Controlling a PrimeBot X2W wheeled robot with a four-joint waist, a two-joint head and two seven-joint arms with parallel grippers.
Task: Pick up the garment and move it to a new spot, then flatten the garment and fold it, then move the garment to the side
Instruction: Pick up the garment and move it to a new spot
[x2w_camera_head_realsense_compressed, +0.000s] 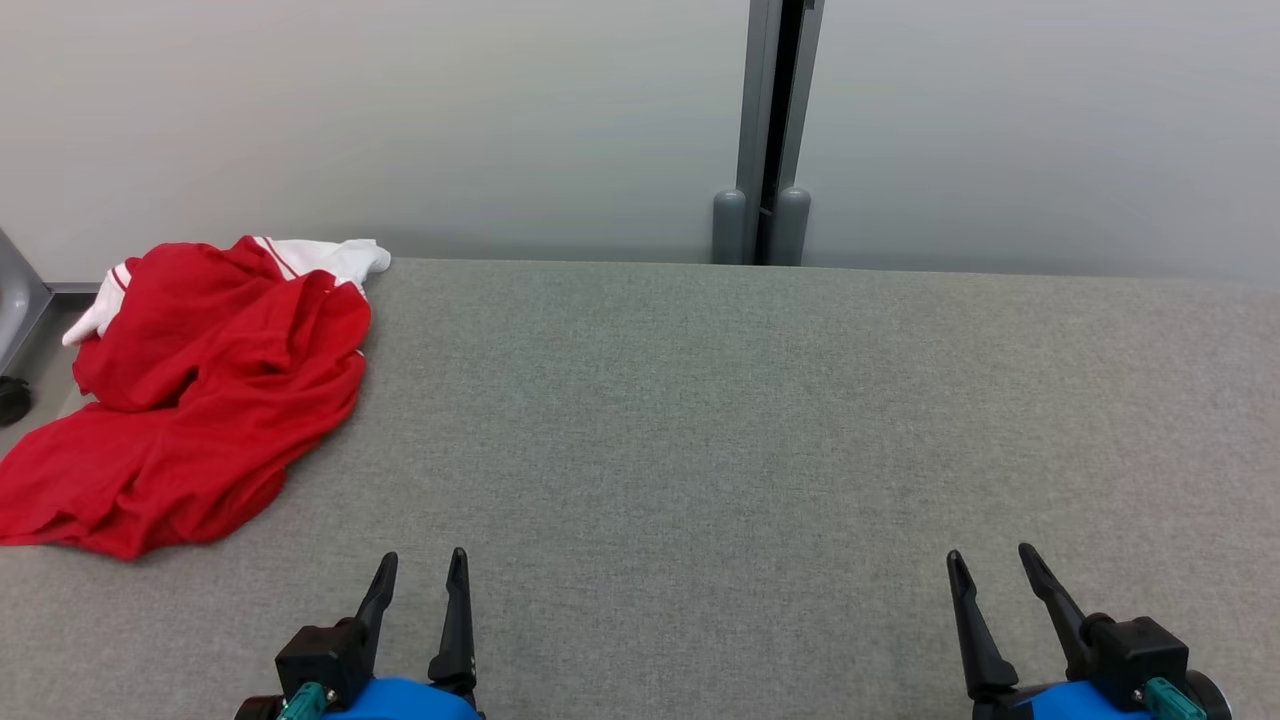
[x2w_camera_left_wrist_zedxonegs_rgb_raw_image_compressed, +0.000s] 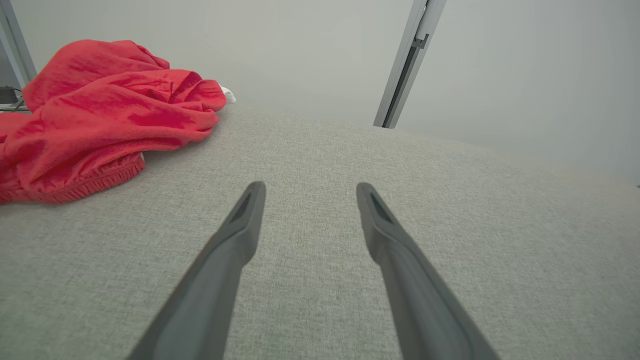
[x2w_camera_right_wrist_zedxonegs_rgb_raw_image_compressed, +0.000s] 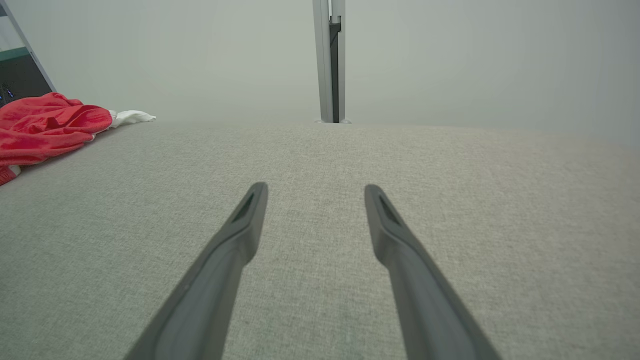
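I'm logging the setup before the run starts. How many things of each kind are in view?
Crumpled red-and-white cloth garment: 1
Grey fabric-covered table: 1
Grey metal upright post: 1
Black two-fingered grippers: 2 (left gripper, right gripper, both open)
Total: 5
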